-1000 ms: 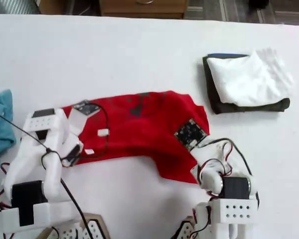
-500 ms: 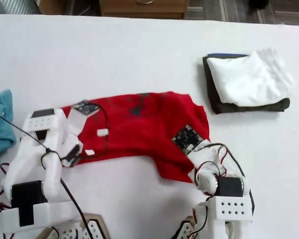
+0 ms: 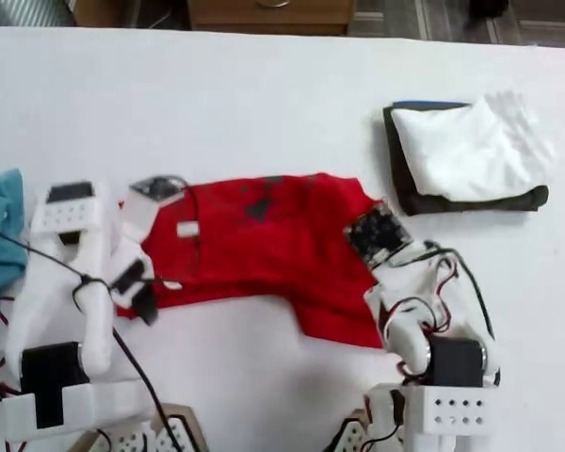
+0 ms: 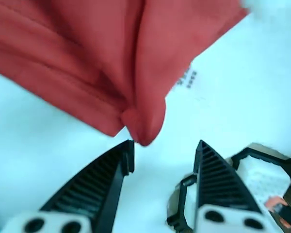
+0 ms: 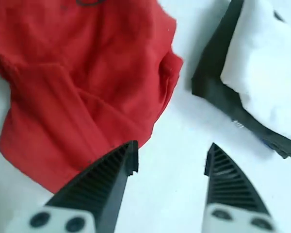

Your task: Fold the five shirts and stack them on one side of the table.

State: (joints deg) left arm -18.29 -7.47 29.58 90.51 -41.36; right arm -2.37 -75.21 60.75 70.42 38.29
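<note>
Looks mid-fold on red shirt [image 3: 264, 247]; L end effector [image 4: 166, 146] & R end effector [image 5: 173, 147] spread, empty; next prob. needs pinching near edge.

One red shirt [image 3: 264, 247] lay crumpled mid-table [image 3: 264, 94], with a flap hanging toward the near right. The left arm [image 3: 71, 282] was over its left edge and the right arm [image 3: 424, 311] over its right edge. A white shirt [image 3: 471, 151] sat folded on a dark shirt [image 3: 416, 200], apart at right. A teal shirt [image 3: 2, 235] was bunched at the left edge.
</note>
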